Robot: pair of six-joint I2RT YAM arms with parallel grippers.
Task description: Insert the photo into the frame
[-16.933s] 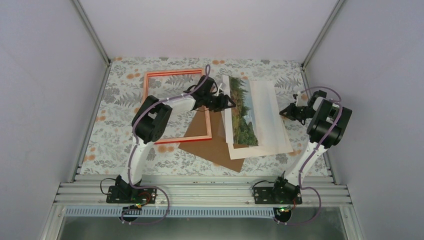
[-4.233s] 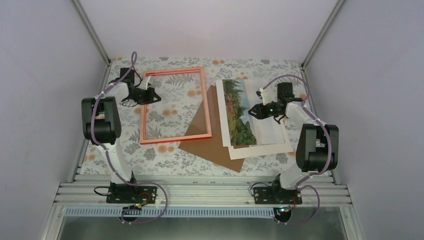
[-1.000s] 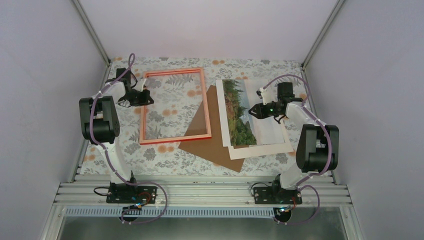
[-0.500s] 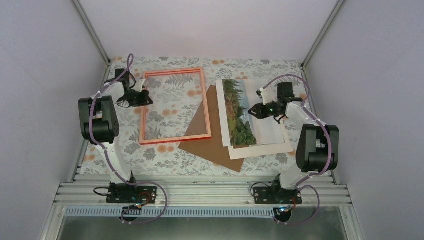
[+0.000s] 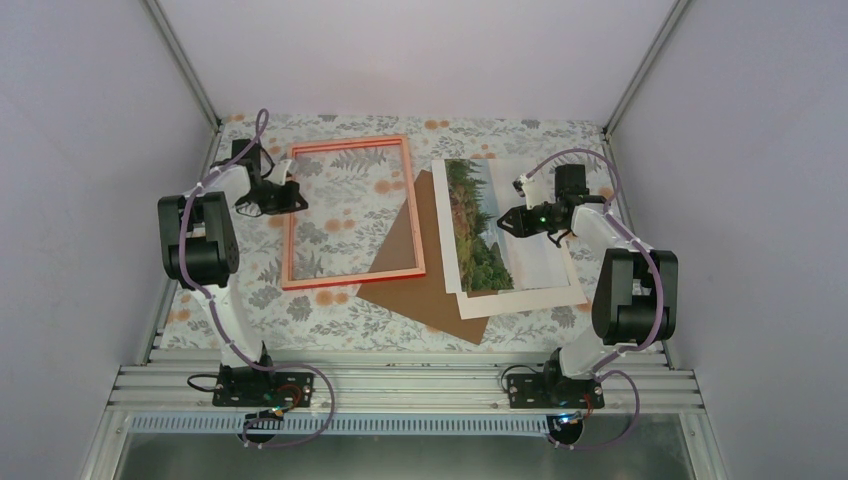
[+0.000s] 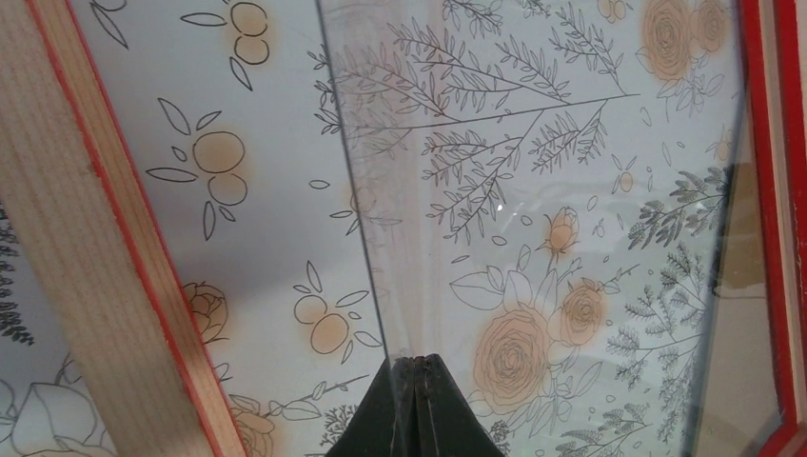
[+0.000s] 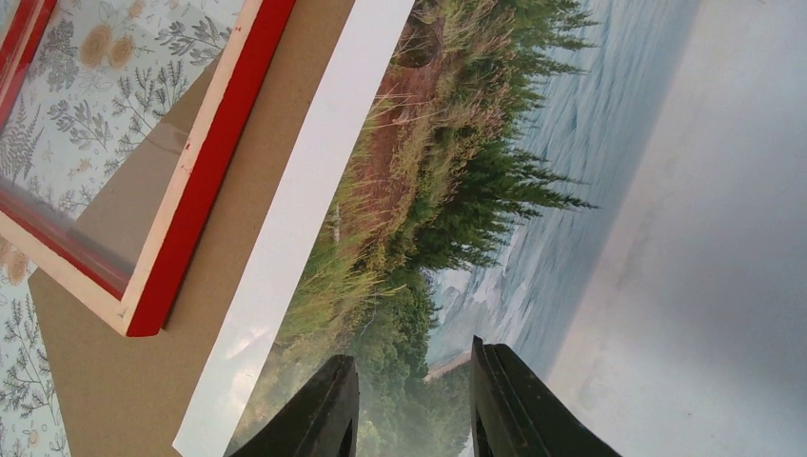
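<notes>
Top external view: the photo (image 5: 478, 235) lies face up, right of centre on the floral worktop (image 5: 240, 290). It is stacked on a white mat (image 5: 545, 275) and a brown backing board (image 5: 415, 295), and its long axis runs up the picture. The right hand (image 5: 508, 222) is over its right half, so the right arm is plainly the nearer one. The frame (image 5: 345, 143) lies to the photo's left, its long axis nearly parallel and its lower right corner on the board. The left hand (image 5: 292, 197) sits at the frame's upper left rail.

Left wrist view: the fingers are pressed tip to tip at bottom centre. A glossy clear pane (image 6: 571, 190) fills the right of the picture, and its thin edge runs straight into the tips — whether it is pinched there I cannot tell. The rail at left is pale raw wood edged in red.

Right wrist view: the fingers stand a modest gap apart with nothing between them, well above the smooth print — trees to the left, pale sky to the right. The frame's red corner lies at the left, so I judge the photo must travel that way.
</notes>
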